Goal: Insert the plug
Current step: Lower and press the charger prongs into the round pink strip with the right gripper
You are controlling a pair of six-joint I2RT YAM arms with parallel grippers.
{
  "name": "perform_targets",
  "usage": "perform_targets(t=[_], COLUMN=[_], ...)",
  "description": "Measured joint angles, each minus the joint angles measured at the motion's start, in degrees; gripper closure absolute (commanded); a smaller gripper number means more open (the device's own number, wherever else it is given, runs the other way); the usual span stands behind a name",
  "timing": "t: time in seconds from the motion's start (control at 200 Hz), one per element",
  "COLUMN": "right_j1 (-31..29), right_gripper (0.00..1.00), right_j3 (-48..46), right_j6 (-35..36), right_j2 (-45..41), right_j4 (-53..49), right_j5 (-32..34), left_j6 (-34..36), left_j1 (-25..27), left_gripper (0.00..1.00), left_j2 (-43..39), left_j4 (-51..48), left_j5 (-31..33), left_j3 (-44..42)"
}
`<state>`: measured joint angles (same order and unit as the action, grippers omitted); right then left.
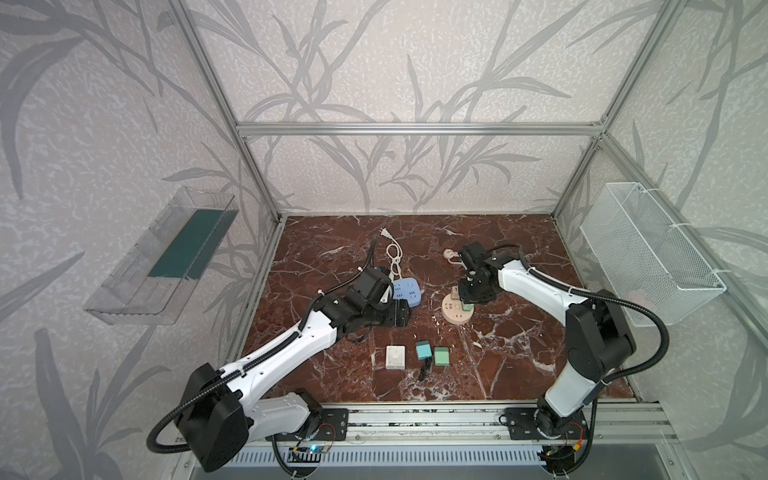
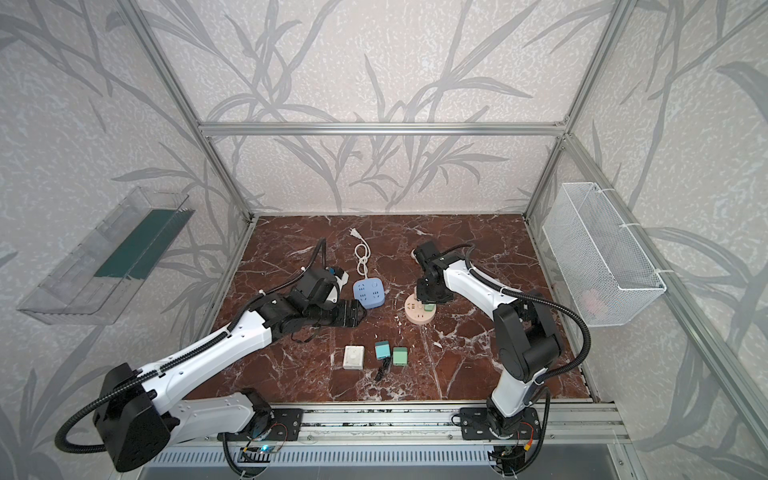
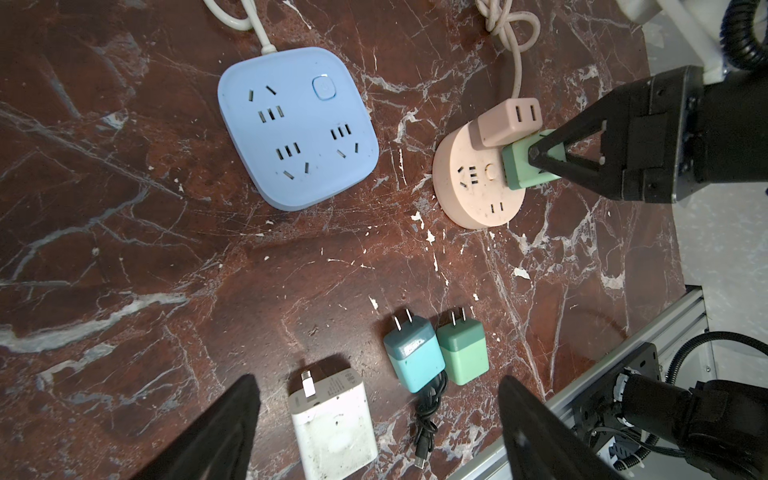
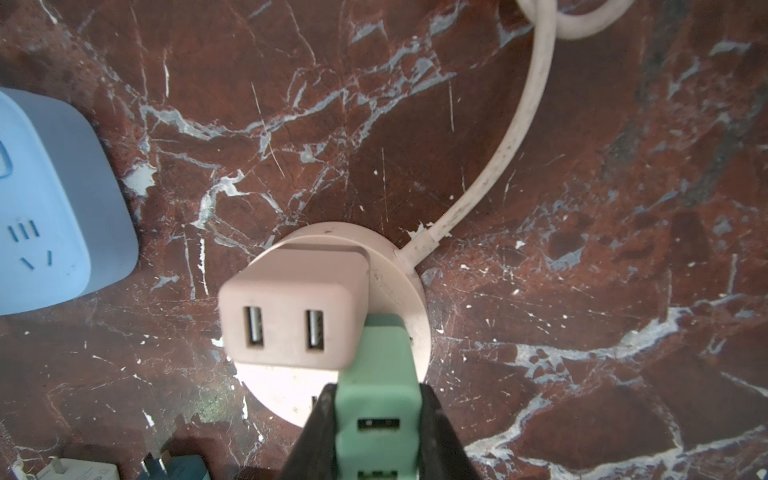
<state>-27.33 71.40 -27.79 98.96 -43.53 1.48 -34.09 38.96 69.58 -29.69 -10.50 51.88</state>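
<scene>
My right gripper (image 4: 378, 428) is shut on a mint-green plug (image 4: 376, 374), one finger on each side. The plug (image 3: 523, 166) stands on the face of the round pink socket (image 3: 469, 195); its prongs are hidden. Beside it, a pink USB adapter (image 3: 509, 120) sits plugged into the same socket. In both top views the right gripper (image 1: 467, 305) hangs over that socket (image 1: 455, 318). My left gripper (image 3: 376, 380) is open and holds nothing. It hovers above a white charger (image 3: 332, 424), a teal charger (image 3: 415, 357) and another green charger (image 3: 463, 351).
A blue square power strip (image 3: 297, 129) lies left of the round socket, its white cord (image 1: 394, 253) running to the back. A black cable (image 3: 430, 415) trails from the teal charger. A wire basket (image 1: 648, 253) and a clear shelf (image 1: 166, 257) hang on the side walls.
</scene>
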Motion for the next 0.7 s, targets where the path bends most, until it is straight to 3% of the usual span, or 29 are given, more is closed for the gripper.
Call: perform_targets(t=[0.7], right_j1=[-2.4], right_gripper=[1.00], right_j3=[3.3], right_j6=[-0.5], right_j2=[5.1], right_j4=[-3.2], right_j5=[2.1], left_j6=[-0.2], left_j1=[0.0], left_gripper=[0.13], left_j2=[0.0], left_j4=[2.1], left_j5=[0.2], left_j3=[-3.3])
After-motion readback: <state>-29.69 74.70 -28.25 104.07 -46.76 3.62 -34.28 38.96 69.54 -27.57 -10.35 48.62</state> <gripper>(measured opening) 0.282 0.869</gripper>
